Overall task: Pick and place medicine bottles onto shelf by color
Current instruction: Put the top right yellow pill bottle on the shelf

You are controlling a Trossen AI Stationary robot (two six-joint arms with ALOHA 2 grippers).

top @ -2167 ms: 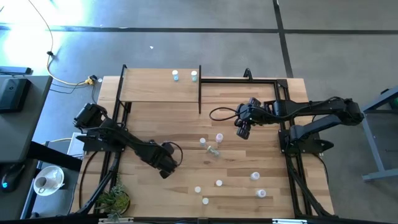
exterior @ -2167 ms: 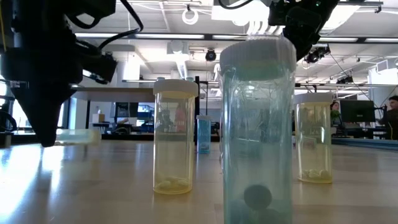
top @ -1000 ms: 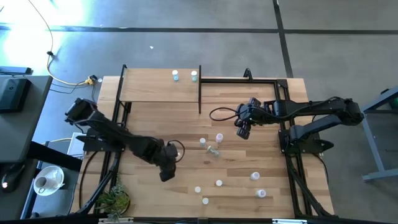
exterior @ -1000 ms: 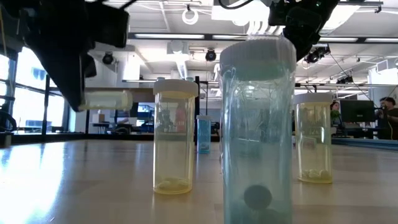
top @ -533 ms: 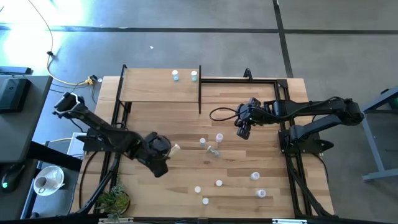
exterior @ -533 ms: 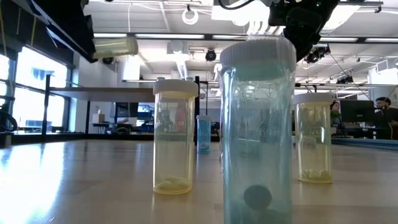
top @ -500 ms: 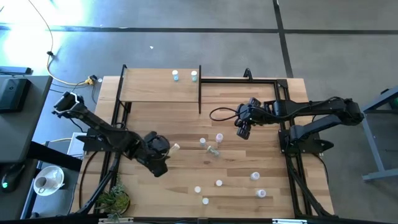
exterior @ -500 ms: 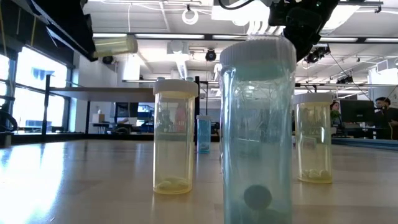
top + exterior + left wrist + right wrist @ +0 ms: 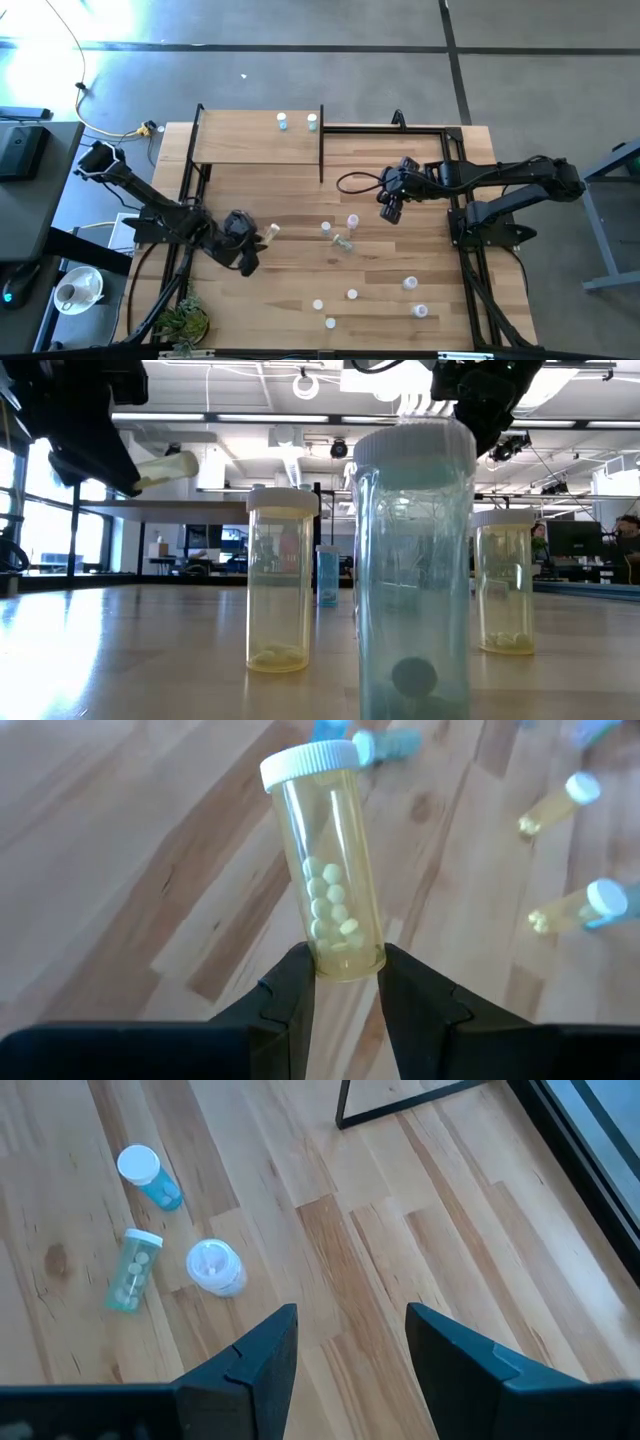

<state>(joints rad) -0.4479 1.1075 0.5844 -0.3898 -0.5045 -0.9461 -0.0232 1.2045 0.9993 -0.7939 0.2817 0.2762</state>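
My left gripper point(image 9: 256, 239) is shut on a yellow medicine bottle point(image 9: 325, 860) with a white cap point(image 9: 308, 765) and pale pills inside. It holds the bottle above the near-left part of the table; the bottle also shows in the low view point(image 9: 165, 468). My right gripper point(image 9: 390, 212) is open and empty above the table's middle right. In its wrist view a blue bottle point(image 9: 150, 1175) and a pink bottle point(image 9: 215, 1268) stand below it, and a teal bottle point(image 9: 130, 1270) lies on its side. The shelf point(image 9: 250, 145) stands at the far left, with two bottles point(image 9: 283, 122) on its far edge. My left gripper pinches the bottle's closed bottom end point(image 9: 345, 942) between its two fingers point(image 9: 295, 975). The fingers come slanting down from the table's left, and the bottle sticks out beyond them. The bottle is lifted clear of the table, tilted with its cap end somewhat higher.
Several more bottles stand on the near right of the table, among them a yellow one point(image 9: 280, 580) and a blue one point(image 9: 412, 570) close to the low camera. Black shelf posts point(image 9: 321, 140) and a black frame point(image 9: 400, 128) stand at the far side.
My left gripper has lifted the yellow bottle well clear of the table, nearly straight up. The bottle was held about level and now tilts with its cap end up.
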